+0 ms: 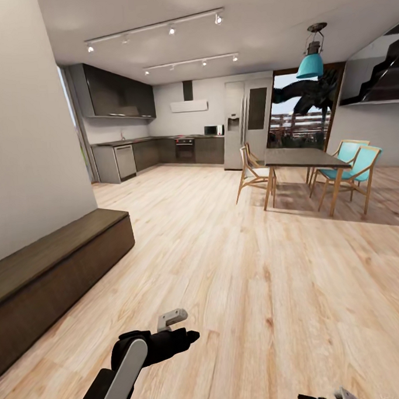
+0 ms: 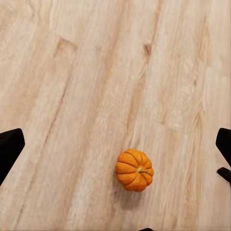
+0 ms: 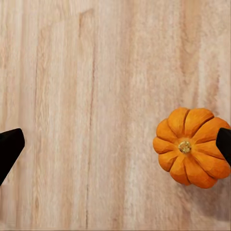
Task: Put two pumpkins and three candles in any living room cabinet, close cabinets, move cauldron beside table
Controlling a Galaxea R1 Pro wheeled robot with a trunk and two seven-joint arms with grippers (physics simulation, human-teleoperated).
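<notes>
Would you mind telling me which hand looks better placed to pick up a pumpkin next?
Probably the right hand: its pumpkin looks large and close on the floor, partly hidden behind one fingertip. The left hand's pumpkin appears smaller and farther off.

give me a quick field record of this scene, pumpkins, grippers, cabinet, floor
left wrist view: small orange ribbed pumpkin lying on the pale wood plank floor, between the open fingers, untouched
right wrist view: orange ribbed pumpkin on the floor, partly hidden behind one fingertip
left gripper: open, empty
right gripper: open, empty
long low dark-brown wooden cabinet: along the left wall, shut
dining table: far right, with chairs
</notes>
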